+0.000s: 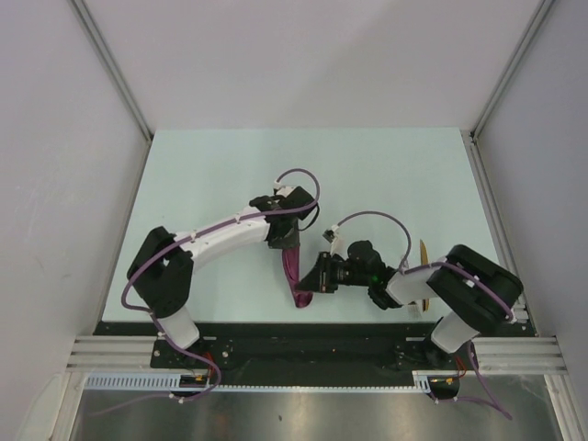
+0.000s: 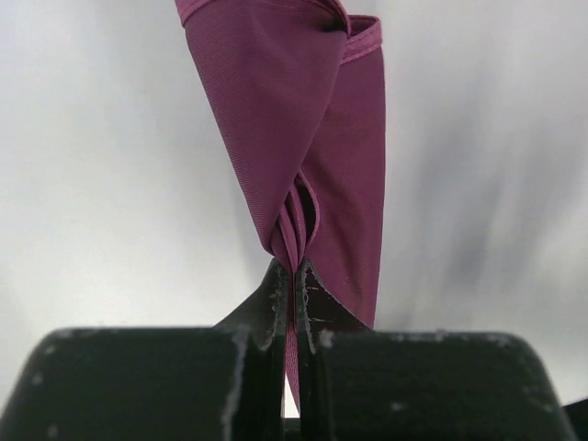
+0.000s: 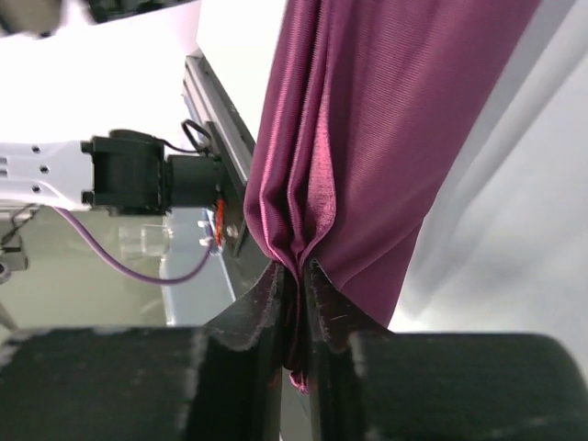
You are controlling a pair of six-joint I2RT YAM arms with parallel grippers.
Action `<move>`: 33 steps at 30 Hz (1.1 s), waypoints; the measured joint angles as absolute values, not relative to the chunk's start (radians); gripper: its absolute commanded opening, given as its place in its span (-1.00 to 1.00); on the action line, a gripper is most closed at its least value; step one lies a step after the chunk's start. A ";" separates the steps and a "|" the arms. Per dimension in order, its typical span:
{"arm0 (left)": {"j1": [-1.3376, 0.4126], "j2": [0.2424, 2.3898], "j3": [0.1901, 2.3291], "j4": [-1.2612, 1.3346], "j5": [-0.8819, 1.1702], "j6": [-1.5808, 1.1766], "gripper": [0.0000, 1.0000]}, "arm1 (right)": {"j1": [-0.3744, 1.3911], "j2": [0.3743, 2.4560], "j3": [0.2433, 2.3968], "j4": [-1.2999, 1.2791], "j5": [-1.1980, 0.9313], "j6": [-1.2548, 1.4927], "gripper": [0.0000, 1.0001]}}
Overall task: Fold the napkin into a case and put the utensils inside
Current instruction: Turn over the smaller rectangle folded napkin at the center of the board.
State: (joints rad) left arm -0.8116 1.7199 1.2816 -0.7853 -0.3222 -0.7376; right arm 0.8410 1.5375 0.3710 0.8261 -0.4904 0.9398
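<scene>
Both grippers pinch the napkin point(image 1: 293, 269): left gripper point(image 2: 294, 276) closed on a bunched fold, right gripper point(image 3: 296, 276) closed on gathered pleats. Cloth runs as a narrow twisted strip between them, over the desk point(image 1: 211, 175) near its front edge. Golden-yellow utensil point(image 1: 424, 253) lies on the desk, well apart, beside the right arm point(image 1: 459, 285).

Plum napkin point(image 1: 292, 268) — bunched narrow, pinched at both ends, golden utensil point(image 1: 423, 253) well apart
</scene>
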 measured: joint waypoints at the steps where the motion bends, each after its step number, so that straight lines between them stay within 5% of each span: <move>1: -0.805 1.711 1.282 -0.793 -0.337 -0.727 -1.00 | 0.843 1.565 0.393 0.834 -0.498 0.943 -0.56; 9: -0.753 1.693 1.293 -0.855 -0.467 -0.664 -1.00 | 0.882 1.863 0.520 1.021 -0.583 1.047 -0.50; 12: -0.748 1.702 1.296 -0.863 -0.497 -0.653 -0.99 | 0.897 1.942 0.537 1.091 -0.602 1.091 -0.31; 13: -0.748 1.706 1.296 -0.864 -0.505 -0.651 -1.00 | 0.899 1.948 0.536 1.096 -0.608 1.099 0.01; 14: -0.748 1.713 1.300 -0.863 -0.517 -0.648 -1.00 | 0.899 1.951 0.533 1.099 -0.614 1.106 0.07; 19: -0.756 1.782 1.351 -0.881 -0.569 -0.646 -1.00 | 0.870 1.894 0.478 1.077 -0.636 1.103 0.09; 24: -0.793 1.911 1.489 -0.944 -0.644 -0.655 -1.00 | 0.749 1.622 0.367 0.847 -0.611 1.037 0.23; 33: -0.905 2.233 1.864 -1.179 -0.776 -0.705 -1.00 | 0.424 0.869 0.417 0.026 -0.452 0.716 0.37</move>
State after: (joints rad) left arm -0.9054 2.2333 1.8637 -1.1790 -0.7761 -0.7052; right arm 0.4240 0.8692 0.4171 0.0261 -0.4522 0.7162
